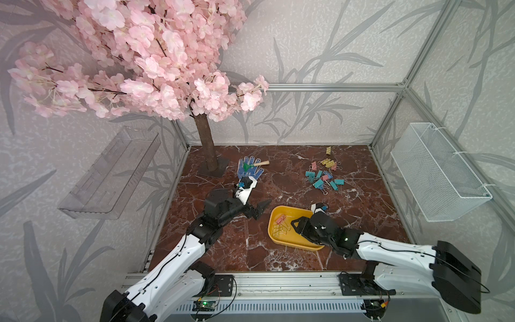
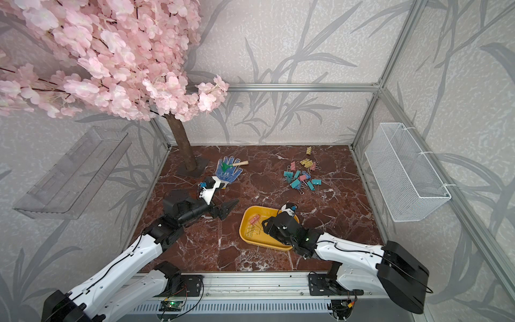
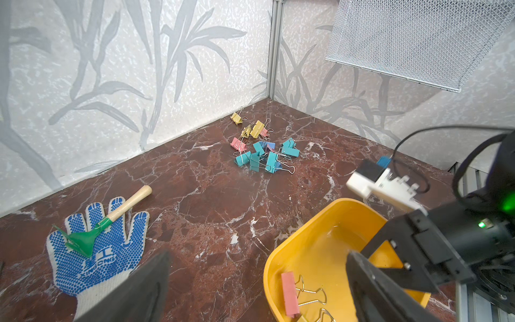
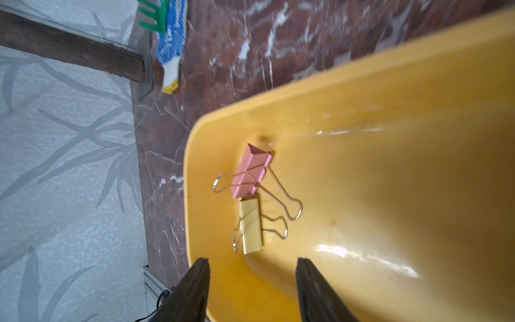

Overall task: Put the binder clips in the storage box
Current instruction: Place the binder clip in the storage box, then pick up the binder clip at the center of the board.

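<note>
1. Inside the storage box (image 4: 192,156), near its left end, lie a pink clip (image 4: 252,172) and a yellow clip (image 4: 250,227). They touch end to end, and their wire handles are spread on the yellow floor.
2. The right gripper (image 4: 253,262) hangs over the box just beside these two clips. Its jaws stand partly apart and nothing is between them.
3. The box rests on the red marble table (image 1: 237,251), in the front part, toward the right.
4. The other binder clips (image 1: 324,175) make a loose pile further back on the right, well apart from the box: teal, pink, yellow and blue ones. A lone clip (image 1: 329,150), yellow, lies near the back wall.
5. The left gripper (image 1: 260,209) is over the table just left of the box, its jaws wide apart and empty.
6. Behind it lies a blue-dotted glove (image 1: 249,168) with a small green rake (image 1: 255,165) on top, and the tree trunk (image 1: 207,145) stands further left.
</note>
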Robot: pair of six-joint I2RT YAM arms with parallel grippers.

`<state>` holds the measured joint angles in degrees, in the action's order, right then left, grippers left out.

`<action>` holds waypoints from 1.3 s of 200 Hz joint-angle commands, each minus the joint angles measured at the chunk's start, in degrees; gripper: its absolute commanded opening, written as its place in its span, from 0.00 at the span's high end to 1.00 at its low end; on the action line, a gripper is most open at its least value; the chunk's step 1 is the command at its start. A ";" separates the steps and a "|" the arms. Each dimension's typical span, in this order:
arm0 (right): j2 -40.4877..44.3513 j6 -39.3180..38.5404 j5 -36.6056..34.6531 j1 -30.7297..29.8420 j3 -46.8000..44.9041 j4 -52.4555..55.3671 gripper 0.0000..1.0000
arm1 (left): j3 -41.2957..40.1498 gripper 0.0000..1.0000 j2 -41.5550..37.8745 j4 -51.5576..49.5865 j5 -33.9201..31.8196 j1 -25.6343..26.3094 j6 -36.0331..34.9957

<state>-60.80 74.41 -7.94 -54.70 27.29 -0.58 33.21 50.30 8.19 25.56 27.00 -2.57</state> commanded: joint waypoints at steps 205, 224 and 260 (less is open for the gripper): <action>-52.40 -68.16 -14.35 41.40 60.37 44.44 0.48 | -0.25 0.00 0.88 0.58 7.43 4.41 -2.75; -55.14 -68.16 -14.63 41.85 62.75 44.60 0.48 | -0.42 0.00 0.55 0.43 6.08 4.97 -3.31; -58.70 -70.30 -15.24 42.21 65.30 45.12 0.52 | -0.49 0.00 0.15 0.08 4.77 5.21 -3.77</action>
<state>-117.80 5.63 -21.12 -12.88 90.37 42.46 33.21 51.27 8.12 31.11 31.90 -5.04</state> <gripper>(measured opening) 0.512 0.998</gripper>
